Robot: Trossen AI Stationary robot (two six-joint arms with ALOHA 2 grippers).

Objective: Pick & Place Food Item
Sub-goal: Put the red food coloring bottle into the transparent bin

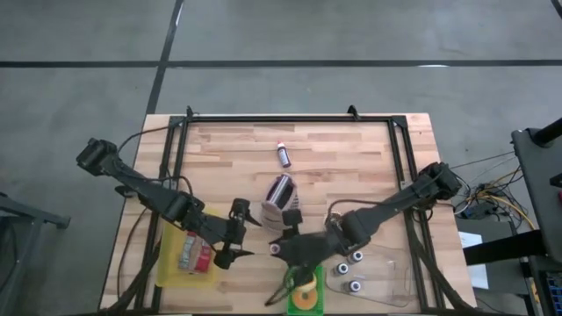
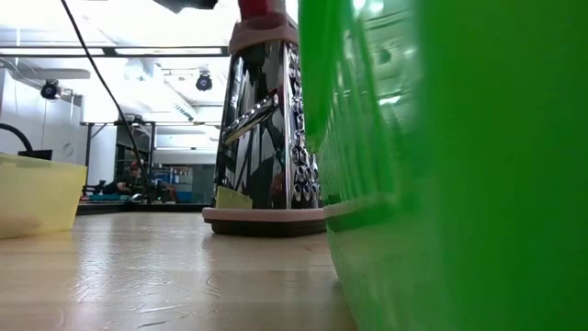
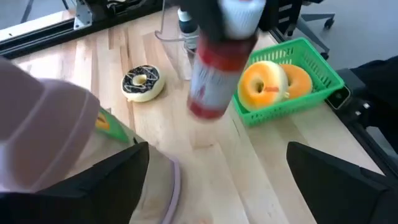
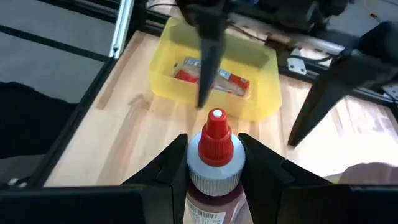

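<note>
My right gripper (image 1: 283, 242) is at the table's near middle, shut on a sauce bottle (image 4: 214, 168) with a red cap, a white collar and dark red contents. The bottle also shows in the left wrist view (image 3: 214, 74). My left gripper (image 1: 248, 237) is open and empty just left of it, between the bottle and a yellow bin (image 1: 186, 260). A green basket (image 3: 314, 68) at the near edge holds two orange-glazed donuts (image 3: 264, 84). A chocolate-iced donut (image 3: 142, 82) lies flat on the wood. My right gripper pinches the bottle between its two fingers, one on each side of the white collar (image 4: 214, 163). The fingers come from the table's right and lie across the bottle, its cap (image 4: 216, 134) pointing up. The bottle looks lifted clear of the table.
A metal box grater (image 1: 279, 195) stands upright behind the grippers and also shows in the low view (image 2: 266, 129). A small dark bottle (image 1: 283, 154) lies farther back. A clear tray (image 1: 386, 274) with small jars sits near right. The yellow bin (image 4: 214, 74) holds packets.
</note>
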